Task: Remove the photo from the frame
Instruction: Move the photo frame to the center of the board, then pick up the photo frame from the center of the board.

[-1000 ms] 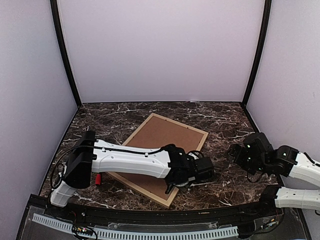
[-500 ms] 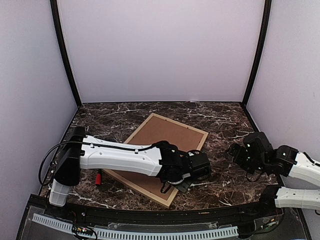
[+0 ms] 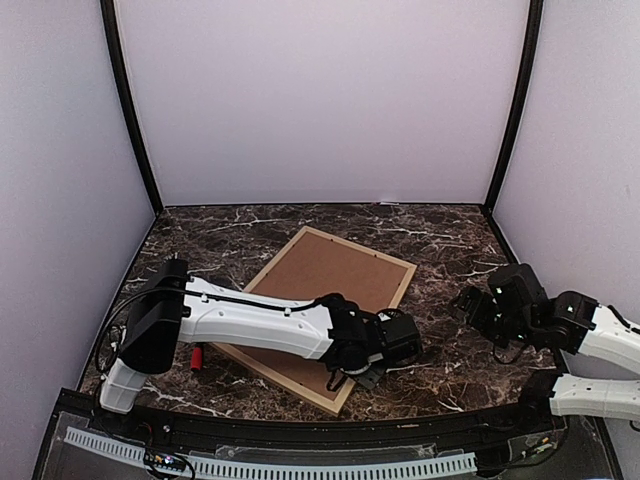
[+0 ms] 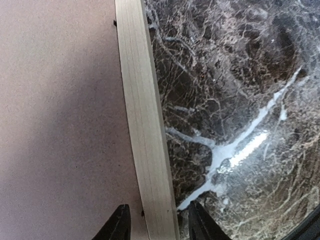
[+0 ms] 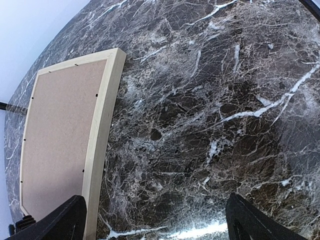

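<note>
The frame [image 3: 403, 283] of light wood lies face down on the marble table, with its brown backing board [image 3: 325, 280] facing up. The photo is hidden under the board. My left gripper [image 3: 363, 375] is low at the frame's near right side. In the left wrist view it [image 4: 159, 226] is open, with its fingertips [image 4: 120, 222] on either side of the wood moulding [image 4: 142, 125], one over the backing board [image 4: 60, 125] and one over the marble. My right gripper [image 3: 470, 305] is open and empty above bare marble, right of the frame [image 5: 100, 130].
A small red object [image 3: 196, 357] lies by the left arm's base, left of the frame. Lilac walls with black corner posts [image 3: 128, 110] close in the table. A black rail [image 3: 300, 432] runs along the near edge.
The left arm's rear link swung left and came back. Its gripper stayed at the frame's near right side, shifting slightly. The right arm and the frame have not moved.
</note>
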Controlling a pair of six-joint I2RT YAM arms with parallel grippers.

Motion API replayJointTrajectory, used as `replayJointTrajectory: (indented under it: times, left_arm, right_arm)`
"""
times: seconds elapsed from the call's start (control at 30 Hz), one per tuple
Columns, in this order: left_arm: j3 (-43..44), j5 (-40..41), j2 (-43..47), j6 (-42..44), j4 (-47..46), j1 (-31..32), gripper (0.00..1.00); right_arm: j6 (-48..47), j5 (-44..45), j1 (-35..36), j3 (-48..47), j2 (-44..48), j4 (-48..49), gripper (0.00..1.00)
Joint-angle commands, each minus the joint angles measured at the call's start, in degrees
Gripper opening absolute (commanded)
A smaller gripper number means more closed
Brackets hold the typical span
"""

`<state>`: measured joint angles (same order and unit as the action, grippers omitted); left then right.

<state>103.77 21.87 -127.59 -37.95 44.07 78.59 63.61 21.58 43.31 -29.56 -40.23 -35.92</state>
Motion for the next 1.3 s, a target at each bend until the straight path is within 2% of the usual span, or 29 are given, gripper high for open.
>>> replayJointTrajectory:
  times: [0.0,0.1,0.17,0.27,0.4,0.57,0.73,0.9,1.27]
  left_arm:
    - [1.0,2.9,-2.4,-0.2,2.5,-0.4,0.41]
    - [1.4,3.2,-3.4,-0.2,2.8,-0.4,0.39]
    - [1.3,2.9,-3.6,-0.1,2.5,-0.4,0.33]
    - [1.4,2.9,-3.6,-0.2,2.1,-0.1,0.19]
    - [1.9,3.5,-3.8,-0.2,1.8,0.6,0.08]
    - [3.6,3.3,-5.9,-1.1,3.2,0.7,0.01]
    - [9.5,5.2,-6.9,-2.4,8.6,0.7,0.00]
    - [15.4,6.8,-6.1,-1.0,12.9,0.5,0.00]
    - [17.0,5.4,-2.1,1.2,11.1,-0.4,0.00]
  right_arm:
    - [-0.4,-0.5,-0.4,0.8,0.2,1.9,0.99]
    - [-0.6,-0.7,-0.4,1.0,0.1,2.1,0.98]
    - [-0.7,-0.6,-0.4,1.0,0.0,2.1,0.98]
    - [-0.7,-0.5,-0.4,0.8,0.0,2.2,0.98]
    - [-0.7,-0.5,-0.4,0.9,-0.1,2.3,0.98]
    - [-0.7,-1.0,-0.4,0.9,-0.3,2.5,0.98]
    - [-0.9,-2.9,-0.4,2.2,0.0,4.5,0.99]
    - [-3.6,-9.0,-0.4,4.8,0.6,12.2,0.99]
    - [-2.2,-18.2,-0.7,9.7,-1.9,30.5,0.99]
